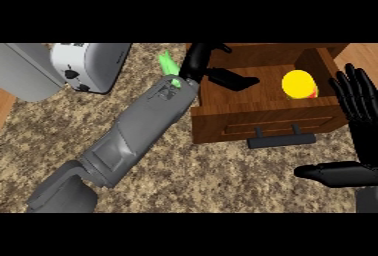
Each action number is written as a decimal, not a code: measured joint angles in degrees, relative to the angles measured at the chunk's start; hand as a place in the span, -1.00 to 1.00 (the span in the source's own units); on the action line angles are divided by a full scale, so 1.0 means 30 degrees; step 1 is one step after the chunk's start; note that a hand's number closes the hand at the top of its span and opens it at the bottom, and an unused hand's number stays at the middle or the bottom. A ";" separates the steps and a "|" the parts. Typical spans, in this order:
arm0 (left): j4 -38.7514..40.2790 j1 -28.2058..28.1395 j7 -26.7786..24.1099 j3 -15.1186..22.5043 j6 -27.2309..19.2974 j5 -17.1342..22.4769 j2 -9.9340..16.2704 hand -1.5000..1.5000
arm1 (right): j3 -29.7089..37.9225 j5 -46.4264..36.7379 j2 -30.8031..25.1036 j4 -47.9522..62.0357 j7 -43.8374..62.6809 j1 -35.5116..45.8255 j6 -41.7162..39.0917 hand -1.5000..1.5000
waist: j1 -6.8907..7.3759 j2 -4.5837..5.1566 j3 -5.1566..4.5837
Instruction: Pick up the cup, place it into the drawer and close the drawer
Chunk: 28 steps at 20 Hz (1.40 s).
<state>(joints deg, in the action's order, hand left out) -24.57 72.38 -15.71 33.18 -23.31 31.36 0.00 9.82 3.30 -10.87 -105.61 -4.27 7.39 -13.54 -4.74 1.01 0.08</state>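
From here, the yellow cup [299, 84] sits partly hidden behind the drawer [244, 112] wall. The right robot hand [359, 107] and the toaster [88, 62] are both cut off at the edges.

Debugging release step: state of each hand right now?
Left hand: open, holding nothing, over the open drawer near the cup.
Right hand: open, resting at the view's right edge.

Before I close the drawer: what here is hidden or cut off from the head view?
- Yellow cup in the wooden drawer: its base, hidden by its own body.
- Left hand: part of it, cut by the top edge.
- White toaster: upper part, cut by the edge.
- Right hand: its wrist, cut by the right edge.
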 measured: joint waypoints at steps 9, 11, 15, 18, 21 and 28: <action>-0.0913 -0.0292 -0.0670 0.1627 -0.1741 0.1012 -0.0001 -1.00 | -0.0056 0.1500 0.0176 -0.0537 0.0551 0.0069 -0.0702 -1.00 | -0.0060 -0.0029 -0.0010; -0.1099 -0.0094 -0.1167 0.1462 -0.1874 0.1324 -0.0003 -1.00 | -0.0011 0.2503 0.0208 -0.0543 0.0608 0.0033 -0.1279 1.00 | 0.0008 -0.0032 -0.0009; -0.1963 -0.0125 -0.2017 0.1140 -0.2186 0.2029 -0.0001 -1.00 | 0.0003 0.3491 -0.0217 -0.1024 0.1071 -0.0234 -0.2178 1.00 | 0.0353 -0.0127 -0.0014; -0.2401 0.0244 -0.1892 0.0637 -0.2229 0.2302 0.0090 -1.00 | 0.0066 0.3281 -0.1100 -0.1856 0.1164 -0.0811 -0.2991 1.00 | 0.0684 -0.0230 -0.0021; -0.2625 0.0304 -0.1654 0.0045 -0.2004 0.2438 0.0463 -1.00 | -0.0002 0.2582 -0.1984 -0.2276 0.1129 -0.1255 -0.3778 1.00 | 0.1013 -0.0291 -0.0023; -0.4848 -0.0980 -0.0686 -0.1054 -0.1552 0.2437 0.2287 -1.00 | -0.0601 -0.0200 -0.2760 -0.3734 0.1363 -0.2552 -0.4079 1.00 | 0.1552 -0.0420 -0.0031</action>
<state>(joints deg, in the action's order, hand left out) -39.11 69.43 -17.76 30.02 -27.97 38.67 6.87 8.02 2.70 -19.15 -116.81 -0.19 -0.26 -25.77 -0.08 -0.25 -0.01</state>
